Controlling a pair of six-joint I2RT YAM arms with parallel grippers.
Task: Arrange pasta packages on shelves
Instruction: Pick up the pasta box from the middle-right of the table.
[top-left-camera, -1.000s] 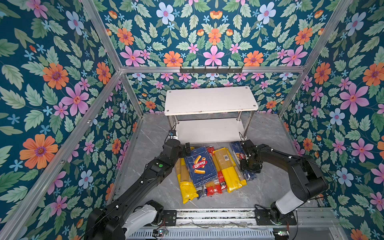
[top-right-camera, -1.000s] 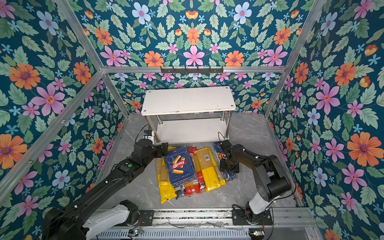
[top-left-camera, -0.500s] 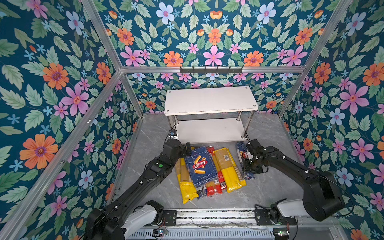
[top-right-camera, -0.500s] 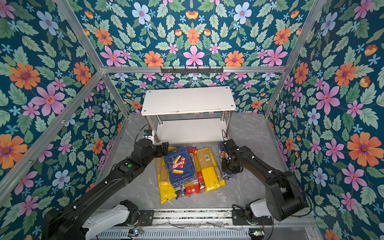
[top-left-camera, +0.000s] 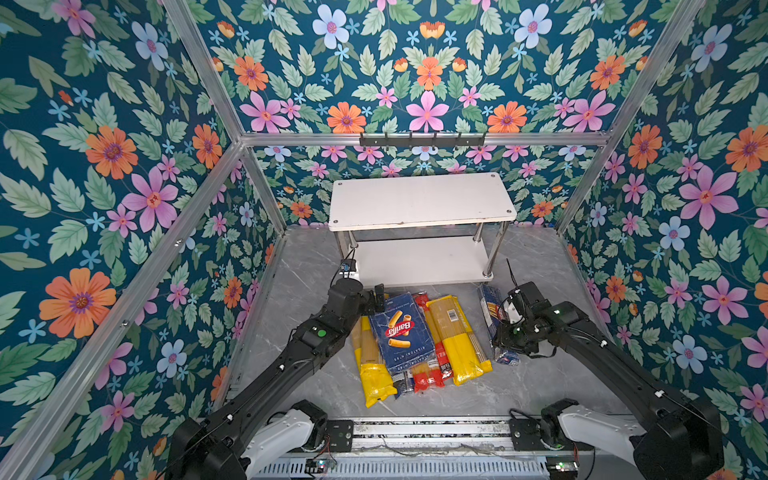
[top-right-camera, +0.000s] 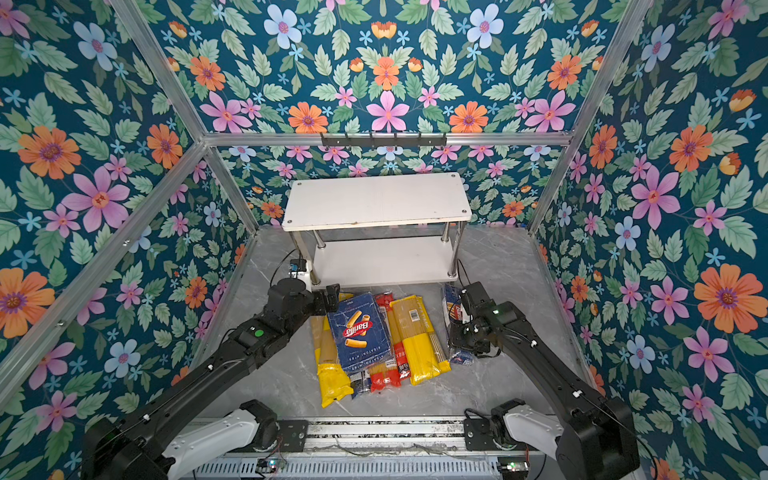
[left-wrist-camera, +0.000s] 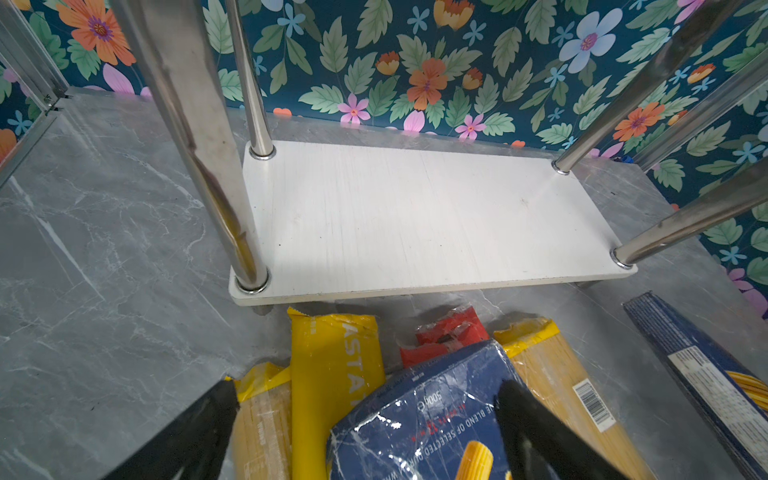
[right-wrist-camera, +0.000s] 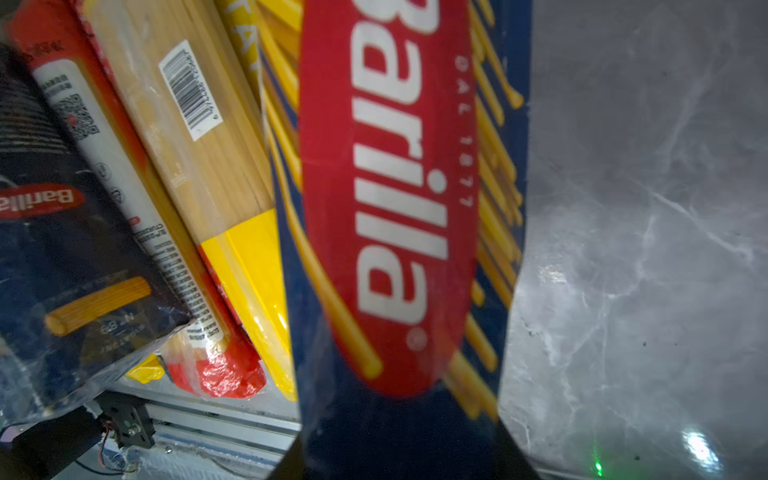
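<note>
R gripper (right-wrist-camera: 399, 461) is clamped on the blue spaghetti pack (top-left-camera: 492, 316), jaws narrow on its two long sides; in the R wrist view the pack (right-wrist-camera: 390, 208) runs straight out between the fingers. That pack sits at 3 o'clock of the pile (top-left-camera: 415, 336), apart from the other bags, held up off the floor (top-left-camera: 299, 374). Its long axis runs 12–6, far end aimed at the rack (top-left-camera: 419, 199) at 12. R arm is plainly the nearer one; the rack's R front post (top-left-camera: 496, 249) stands just beyond the pack's far end, so the lift needs to clear that.

L gripper (left-wrist-camera: 365, 399) is wide, holding nothing, hovering over the top edge of the rigatoni bag (top-left-camera: 401, 330) at 9 o'clock of the pile, facing the bare lower board (left-wrist-camera: 415, 220). Both boards are bare in both top views.

Vs a sec ago: R jaws went from half-spread to pinched on the pack and the R arm rose; L arm unchanged.
</note>
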